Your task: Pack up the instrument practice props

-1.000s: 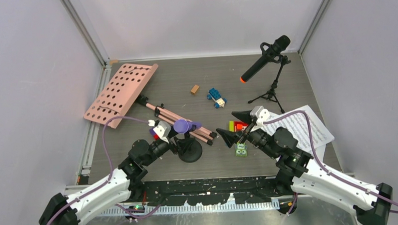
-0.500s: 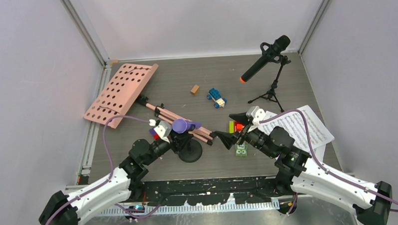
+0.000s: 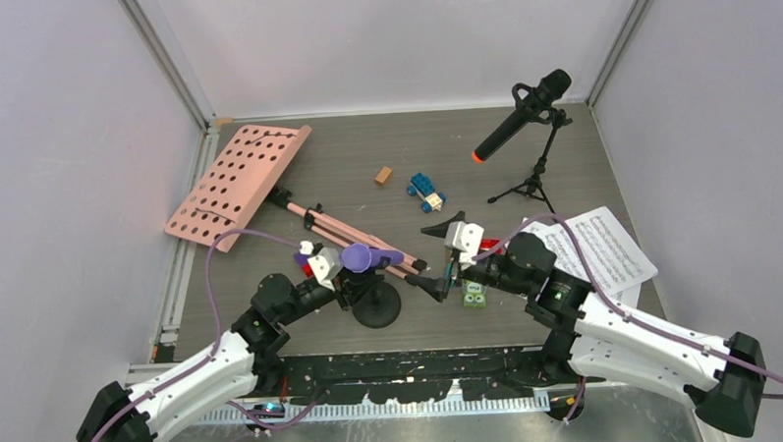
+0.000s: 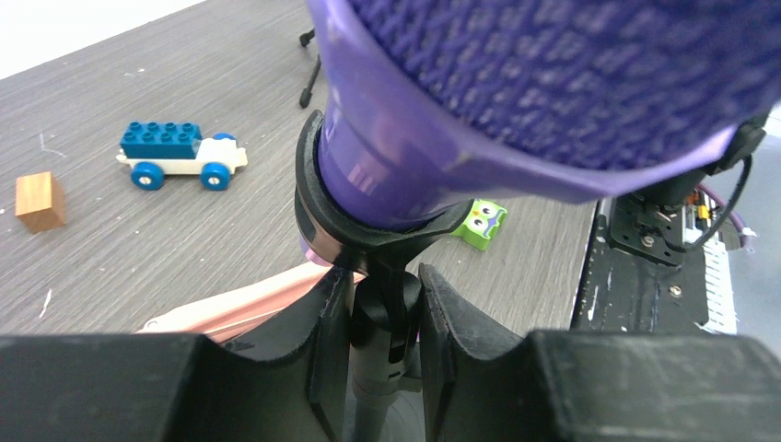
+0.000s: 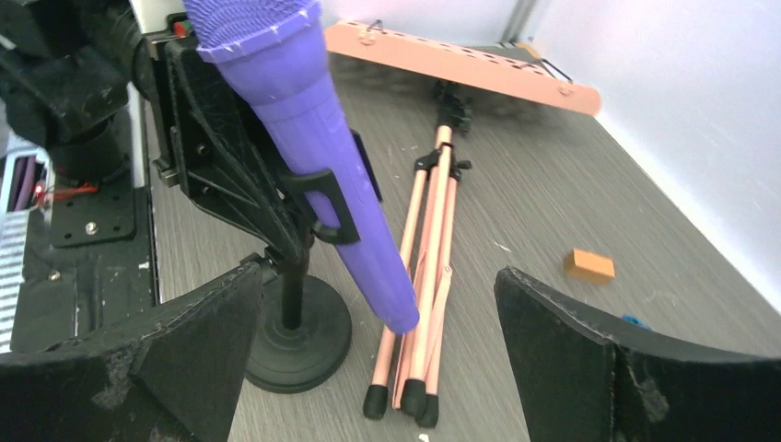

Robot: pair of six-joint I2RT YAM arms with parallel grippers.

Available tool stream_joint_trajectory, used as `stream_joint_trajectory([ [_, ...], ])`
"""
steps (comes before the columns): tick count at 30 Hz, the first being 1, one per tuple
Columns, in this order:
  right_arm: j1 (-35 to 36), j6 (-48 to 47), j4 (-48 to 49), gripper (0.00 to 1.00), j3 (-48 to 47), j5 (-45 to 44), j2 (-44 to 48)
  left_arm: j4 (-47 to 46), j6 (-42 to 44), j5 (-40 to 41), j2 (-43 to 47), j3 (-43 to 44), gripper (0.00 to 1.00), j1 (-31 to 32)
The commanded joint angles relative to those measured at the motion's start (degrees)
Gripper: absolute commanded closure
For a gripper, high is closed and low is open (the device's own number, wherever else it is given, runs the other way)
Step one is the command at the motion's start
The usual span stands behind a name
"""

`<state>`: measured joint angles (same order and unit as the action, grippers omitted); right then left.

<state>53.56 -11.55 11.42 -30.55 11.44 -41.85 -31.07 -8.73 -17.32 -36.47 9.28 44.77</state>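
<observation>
1. left gripper (image 4: 385,336): near edge of the table, left of centre. Jaws clamped on the black stem of the round-based mic support (image 3: 378,305), one finger (image 4: 322,354) pressed to each side just below the clip
2. round-based mic support: upright on its disc foot, close to the near edge, left of centre. Its clip carries the purple-headed microphone (image 3: 364,255), which sits tilted, mesh head toward the left arm, tail end slanting down over the pink legs
3. right gripper (image 3: 436,254): near the near edge, just right of centre. Jaws wide apart with nothing between them, facing the purple-headed microphone and clear of it
4. green brick (image 3: 475,295): printed eyes, flat on the table just beside the right gripper on its near side. Red and yellow-green bricks (image 3: 489,245) lie partly hidden behind that wrist
5. white note sheets (image 3: 610,245): flat at the right edge, crossed by the right arm's purple cable
6. pink sheet-music holder (image 3: 239,182): perforated plate tilted at the left edge toward the far left corner. Its folded tripod legs (image 3: 339,226) run across toward the centre, feet ending just beside the round base
7. brown brick (image 3: 384,175) and blue toy car (image 3: 426,191): middle of the table toward the far edge, near each other, not touching
8. black orange-tipped microphone (image 3: 521,113): far right corner, clipped on the tripod mic support (image 3: 536,182), orange tip angled down and to the left
</observation>
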Motion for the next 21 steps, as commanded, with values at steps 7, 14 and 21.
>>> stream_joint_trajectory([
  [7,2.0,-17.9,8.4,0.0,-10.6,10.3,-14.7,-2.6,-0.3,-6.0,-1.6,2.0,1.0,0.2],
  [14,6.2,-20.6,9.1,0.01,-14.9,9.8,-20.2,-3.3,-0.3,-5.2,-1.8,1.4,1.0,0.2],
  [21,10.2,-22.5,13.5,0.09,-15.7,2.0,-25.1,-3.5,-0.1,-6.1,-2.5,1.6,1.0,0.2],
])
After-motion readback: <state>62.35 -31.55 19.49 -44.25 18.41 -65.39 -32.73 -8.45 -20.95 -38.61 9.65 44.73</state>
